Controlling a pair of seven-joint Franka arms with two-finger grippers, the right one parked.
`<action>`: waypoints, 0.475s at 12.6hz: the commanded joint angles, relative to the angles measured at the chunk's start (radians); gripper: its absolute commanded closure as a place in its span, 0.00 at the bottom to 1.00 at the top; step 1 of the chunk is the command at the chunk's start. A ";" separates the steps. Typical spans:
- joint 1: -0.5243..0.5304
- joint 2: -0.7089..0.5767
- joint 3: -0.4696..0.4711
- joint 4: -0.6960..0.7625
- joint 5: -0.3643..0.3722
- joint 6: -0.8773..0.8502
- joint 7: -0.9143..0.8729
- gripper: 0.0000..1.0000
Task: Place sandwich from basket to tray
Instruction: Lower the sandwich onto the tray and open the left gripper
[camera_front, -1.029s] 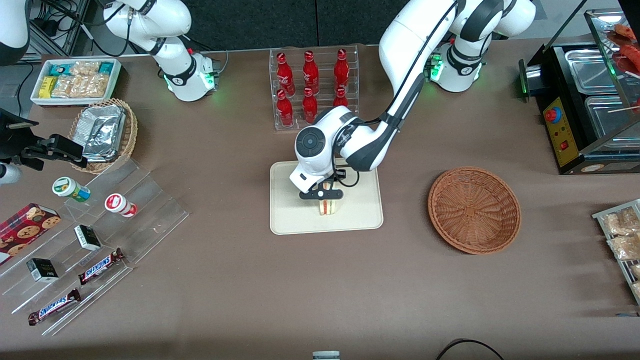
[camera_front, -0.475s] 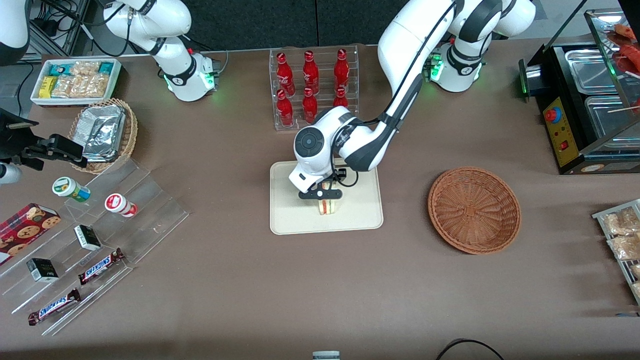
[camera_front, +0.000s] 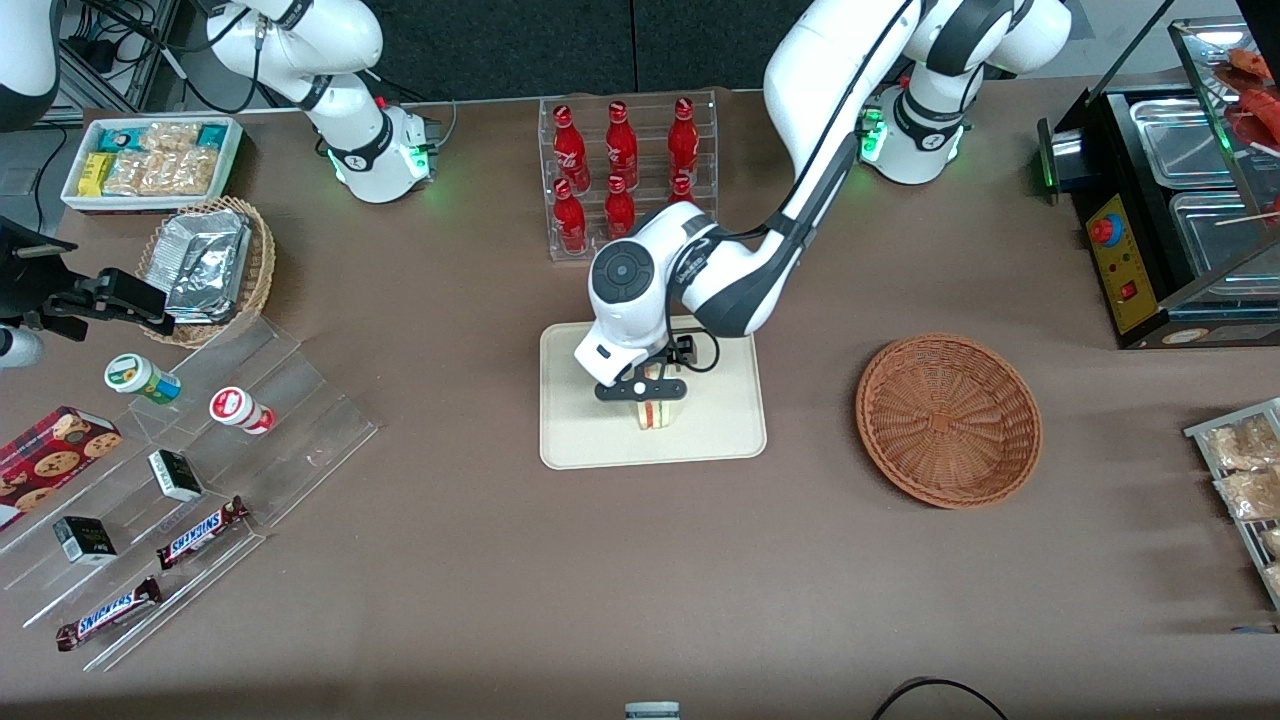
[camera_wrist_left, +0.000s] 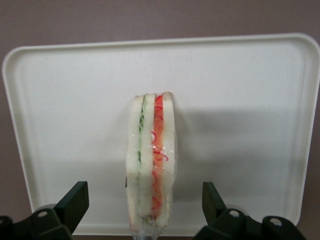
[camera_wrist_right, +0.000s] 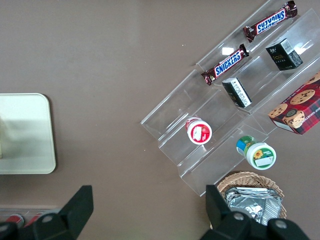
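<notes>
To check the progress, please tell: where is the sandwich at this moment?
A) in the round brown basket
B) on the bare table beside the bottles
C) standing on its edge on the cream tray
C: the sandwich stands on the tray, with the open gripper just above it; the basket holds nothing.

Sandwich (camera_wrist_left: 151, 165) upright on tray (camera_wrist_left: 60, 100); basket (camera_front: 948, 420) empty
</notes>
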 joint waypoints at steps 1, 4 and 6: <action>-0.005 -0.052 0.035 -0.006 0.008 -0.062 -0.070 0.00; 0.065 -0.104 0.047 -0.007 -0.004 -0.072 -0.057 0.00; 0.114 -0.121 0.046 -0.009 -0.005 -0.073 -0.055 0.00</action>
